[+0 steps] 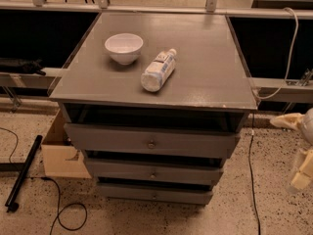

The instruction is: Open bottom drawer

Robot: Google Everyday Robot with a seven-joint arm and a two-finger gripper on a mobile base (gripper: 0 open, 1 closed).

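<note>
The bottom drawer (155, 194), a narrow grey painted front with a small round metal knob (154, 196), sits lowest in the grey wooden table (215, 77) and appears shut. The pale two-finger hand (286, 153) hangs to the right of the table, well apart from the knob, its fingers (288, 120) spread apart and holding nothing. In my judgement the task is not begun: reach, grasp and pull all remain.

On the table top stand a white round bowl (123, 47) and, just beside it, a clear plastic bottle (158, 71) on its side. Left of the table stands a brown cardboard box (61, 153), with a black cable (63, 214) on the speckled floor (244, 214).
</note>
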